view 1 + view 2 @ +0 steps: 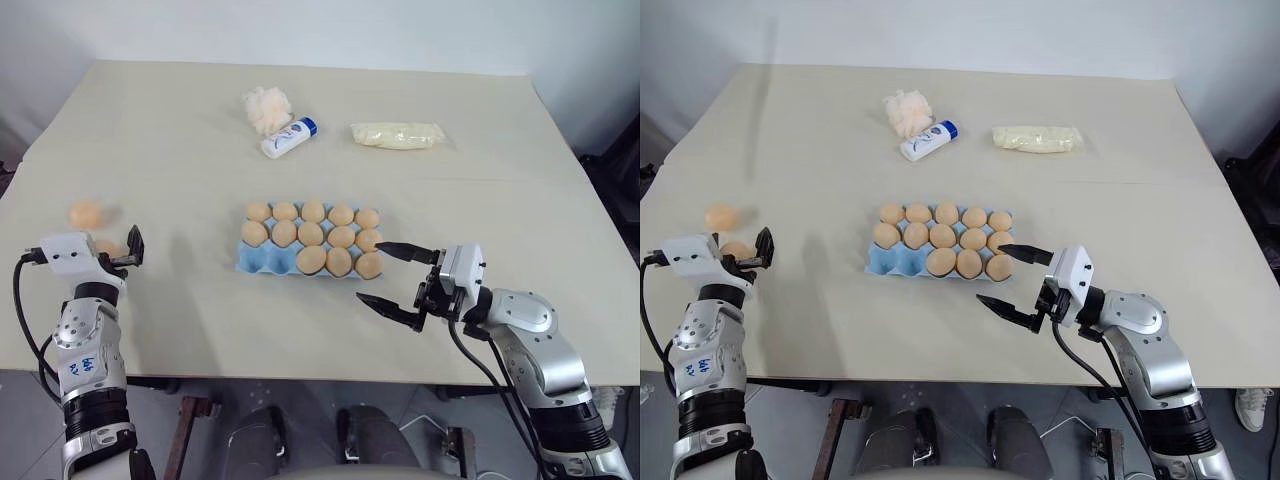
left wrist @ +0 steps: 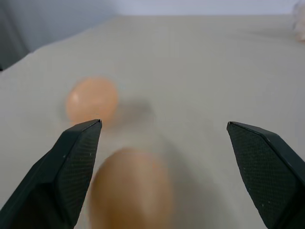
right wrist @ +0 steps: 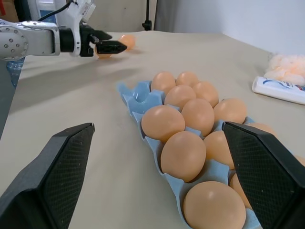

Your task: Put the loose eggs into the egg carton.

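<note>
Egg carton (image 1: 262, 262) at frame centre nearly full: thirteen cups filled, two empty at lower-left corner. Two loose eggs (image 1: 87, 213) remain at left edge. Left gripper (image 2: 164, 131) spread wide around nearer egg (image 2: 131, 188), not gripping. Right gripper (image 1: 392, 274) open, empty, beside carton's right end.

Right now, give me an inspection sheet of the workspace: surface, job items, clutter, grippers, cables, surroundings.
Surface: beige table.
Job's things: egg carton holds thirteen eggs, its two near-left cups are empty; two loose eggs lie at the table's left.
Clutter: white-peach puff, white tube with blue cap, pale yellow packet, all on the far side.
Grippers: left gripper open, nearer loose egg between its fingers; right gripper open beside the carton.
Cables: black cable along the left arm.
Surroundings: pale wall.
</note>
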Available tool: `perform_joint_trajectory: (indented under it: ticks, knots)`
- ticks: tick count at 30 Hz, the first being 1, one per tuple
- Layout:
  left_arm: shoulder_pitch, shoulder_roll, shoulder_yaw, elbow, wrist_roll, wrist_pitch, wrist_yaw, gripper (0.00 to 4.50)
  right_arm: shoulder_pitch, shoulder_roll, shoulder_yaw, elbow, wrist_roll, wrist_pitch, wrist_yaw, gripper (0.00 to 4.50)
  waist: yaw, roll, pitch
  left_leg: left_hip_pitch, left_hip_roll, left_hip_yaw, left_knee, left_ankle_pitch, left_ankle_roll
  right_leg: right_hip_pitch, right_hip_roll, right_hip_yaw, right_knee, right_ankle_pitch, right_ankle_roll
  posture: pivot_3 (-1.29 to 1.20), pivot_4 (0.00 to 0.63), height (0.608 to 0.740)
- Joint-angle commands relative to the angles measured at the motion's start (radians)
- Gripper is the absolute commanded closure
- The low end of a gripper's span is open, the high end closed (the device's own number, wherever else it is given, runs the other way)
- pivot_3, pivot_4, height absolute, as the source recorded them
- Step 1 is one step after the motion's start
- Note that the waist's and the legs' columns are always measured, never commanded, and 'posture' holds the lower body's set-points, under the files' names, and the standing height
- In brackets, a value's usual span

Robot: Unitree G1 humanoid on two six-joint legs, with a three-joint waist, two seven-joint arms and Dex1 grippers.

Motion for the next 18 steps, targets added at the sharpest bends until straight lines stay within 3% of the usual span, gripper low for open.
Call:
perform_joint_trajectory:
  ticks: [1, 11, 14, 18]
  knots:
    - [0.004, 0.013, 0.024, -0.032, -0.013, 0.012, 0.018, 0.03, -0.003, -0.008, -0.021, -0.033, 0.006, -0.014, -0.003, 0.00, 0.000, 0.000, 0.000, 0.000, 0.000, 0.000, 0.000, 0.000, 0.000, 0.000, 0.000, 0.000, 0.000, 0.000, 0.000, 0.00, 0.150, 0.740]
    - [-0.034, 0.029, 0.005, 0.017, -0.018, 0.057, -0.009, 0.03, -0.014, -0.003, -0.012, -0.019, 0.002, -0.019, 0.001, 0.00, 0.002, 0.000, 0.000, 0.000, 0.000, 0.000, -0.001, 0.000, 0.000, -0.001, 0.000, 0.000, 0.000, 0.000, 0.000, 0.00, 0.150, 0.740]
    - [-0.054, 0.039, -0.003, 0.047, 0.003, 0.056, 0.002, 0.65, -0.017, -0.001, -0.011, -0.017, 0.000, -0.020, 0.001, 0.00, 0.002, 0.000, 0.000, 0.000, 0.000, 0.000, -0.001, 0.000, 0.000, -0.001, 0.000, 0.000, 0.000, 0.000, 0.000, 0.00, 0.150, 0.740]
    - [-0.075, 0.042, -0.013, 0.077, 0.000, 0.042, -0.014, 1.94, -0.019, 0.003, -0.011, -0.016, -0.002, -0.023, -0.003, 0.00, 0.002, 0.000, 0.000, 0.000, 0.000, 0.000, -0.001, 0.000, 0.000, -0.001, 0.000, 0.000, 0.000, 0.000, 0.000, 0.00, 0.150, 0.740]
